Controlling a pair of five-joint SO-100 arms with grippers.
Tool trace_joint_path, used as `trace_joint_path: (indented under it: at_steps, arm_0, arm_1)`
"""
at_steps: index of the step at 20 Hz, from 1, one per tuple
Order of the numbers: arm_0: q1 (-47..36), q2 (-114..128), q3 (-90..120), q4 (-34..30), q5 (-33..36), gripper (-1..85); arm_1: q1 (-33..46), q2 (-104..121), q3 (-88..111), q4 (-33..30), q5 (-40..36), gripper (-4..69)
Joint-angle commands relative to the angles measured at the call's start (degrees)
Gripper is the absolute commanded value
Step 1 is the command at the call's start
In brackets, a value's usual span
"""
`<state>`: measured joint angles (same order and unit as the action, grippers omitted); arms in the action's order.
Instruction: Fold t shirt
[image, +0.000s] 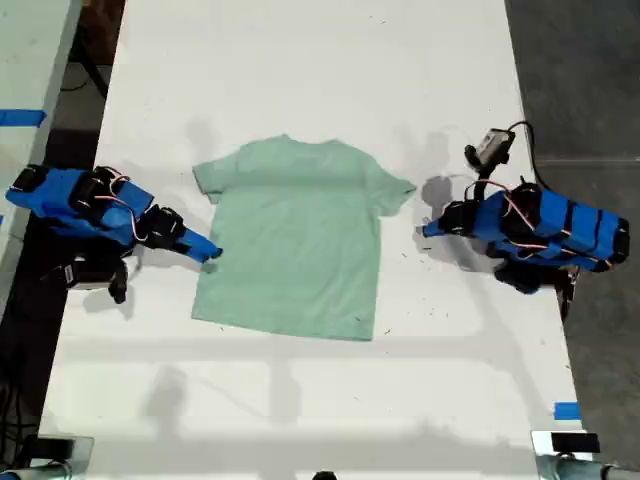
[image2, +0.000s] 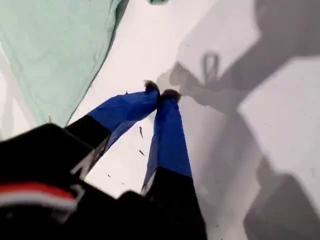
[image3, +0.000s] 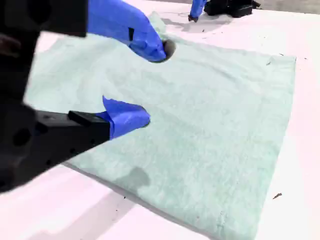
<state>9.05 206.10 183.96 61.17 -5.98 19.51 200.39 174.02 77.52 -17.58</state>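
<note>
The t shirt (image: 295, 240) lies flat mid-table (image: 300, 60). My first gripper (image2: 161, 91), jaws closed on nothing, rests beside it; my second gripper (image3: 152, 82) hovers open over its side edge.

The t shirt (image: 290, 240) is soft matt cloth with a faint nap, lying smooth on the table (image: 300, 60), whose white top looks hard and smooth with a dull sheen, flecked with small dark specks near the shirt's hem. My first hand (image2: 161, 92) has smooth blue plastic fingers (image2: 170, 135) with dark rubbery-looking tips on a black matt plastic body. My second hand (image3: 150, 82) shows the same blue plastic, slightly glossy, above the shirt.
</note>
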Motion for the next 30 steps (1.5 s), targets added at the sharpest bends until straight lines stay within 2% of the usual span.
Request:
trace_joint_path:
  at_steps: [1,9,14,16,17,21,26,28,30]
  arm_0:
    - [0.35,0.35,-0.09,0.0,0.35,17.7]
    - [0.35,0.35,-0.09,0.0,0.35,17.7]
    - [0.35,0.35,-0.09,0.0,0.35,17.7]
    - [0.35,0.35,-0.09,0.0,0.35,17.7]
    - [0.35,0.35,-0.09,0.0,0.35,17.7]
    - [0.35,0.35,-0.09,0.0,0.35,17.7]
    - [0.35,0.35,-0.09,0.0,0.35,17.7]
    - [0.35,0.35,-0.09,0.0,0.35,17.7]
    - [0.35,0.35,-0.09,0.0,0.35,17.7]
  arm_1:
    - [-0.18,0.53,2.29,-0.88,0.79,2.2]
    - [0.18,0.53,1.93,-0.7,1.85,2.2]
    - [7.91,-5.98,-10.99,0.97,-4.66,3.5]
    - [11.95,-19.95,-19.95,-2.29,-7.47,18.6]
    - [13.97,-27.51,-24.43,-4.48,-9.05,23.6]
    - [18.63,-55.55,-39.2,-11.69,-12.13,25.7]
    - [20.39,-77.17,-44.38,-23.12,-13.54,25.5]
    - [20.57,-82.79,-44.91,-25.84,-13.97,22.8]
    - [21.01,-85.69,-44.82,-26.02,-13.36,-1.1]
